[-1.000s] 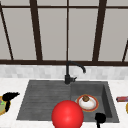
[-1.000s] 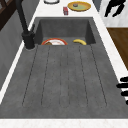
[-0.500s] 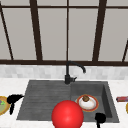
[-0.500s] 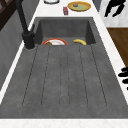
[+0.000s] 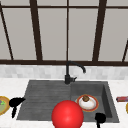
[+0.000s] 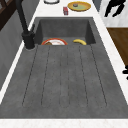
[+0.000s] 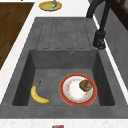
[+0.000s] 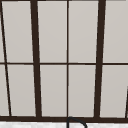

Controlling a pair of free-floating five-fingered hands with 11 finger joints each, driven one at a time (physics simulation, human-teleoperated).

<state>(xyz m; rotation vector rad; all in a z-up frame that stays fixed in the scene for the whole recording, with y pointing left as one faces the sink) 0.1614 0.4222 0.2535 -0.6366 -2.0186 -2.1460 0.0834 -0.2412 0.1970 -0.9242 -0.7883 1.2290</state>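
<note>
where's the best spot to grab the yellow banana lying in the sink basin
Probably the middle of the curved yellow banana, coming straight down from above. It lies flat on the floor of the grey sink basin, close to one wall, so a sideways approach looks cramped. Its stem end points up the basin, apart from the red-rimmed white plate.

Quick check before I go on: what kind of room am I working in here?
Most likely a home kitchen: a dark grey stone sink with a ribbed drainboard, a black curved faucet under a dark-framed window, and a red-rimmed white plate beside a yellow banana in the basin.
</note>
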